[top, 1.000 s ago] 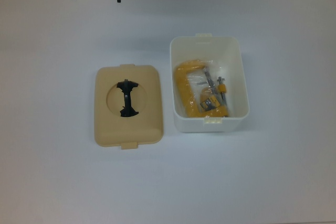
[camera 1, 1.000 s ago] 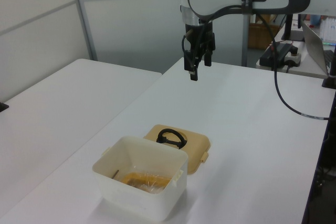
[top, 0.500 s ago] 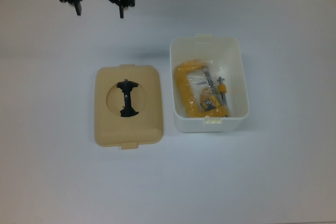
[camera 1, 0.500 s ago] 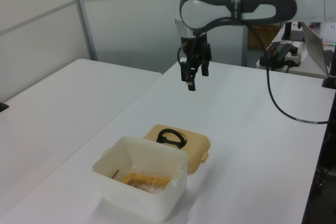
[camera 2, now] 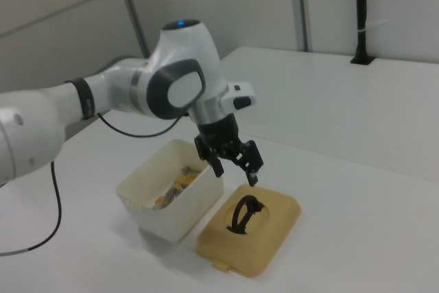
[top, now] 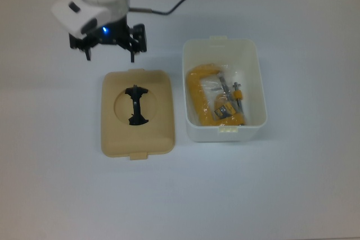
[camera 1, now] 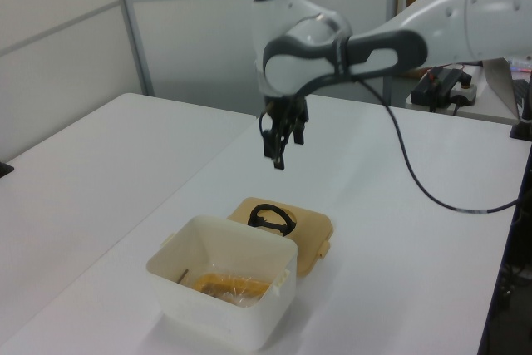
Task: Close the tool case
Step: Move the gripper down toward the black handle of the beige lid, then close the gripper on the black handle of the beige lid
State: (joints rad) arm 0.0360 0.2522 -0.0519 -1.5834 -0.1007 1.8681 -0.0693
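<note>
- The jaws [top: 110, 56] are seen in the top view spread wide and empty, hanging above the tabletop [top: 50, 195] just past the lid's far short edge, toward the tabletop's far edge
- The tan lid [top: 138, 113] is laid flat near the middle of the tabletop, handle side up, its long axis running from far edge to near edge; the black handle [top: 136, 105] is set along that same axis in the round recess
- The open white box [top: 223, 89] is stood just beside the lid on the top view's right, parallel to it, with yellow tools [top: 209, 102] and clear wrapping inside
- The handle is judged to lie well below and nearward of the jaws, so a long descent is called for
- Height above the lid is shown in the left view [camera 1: 278, 140] and right view [camera 2: 235, 163], not from above; the box's contents are shown plainly only from above
</note>
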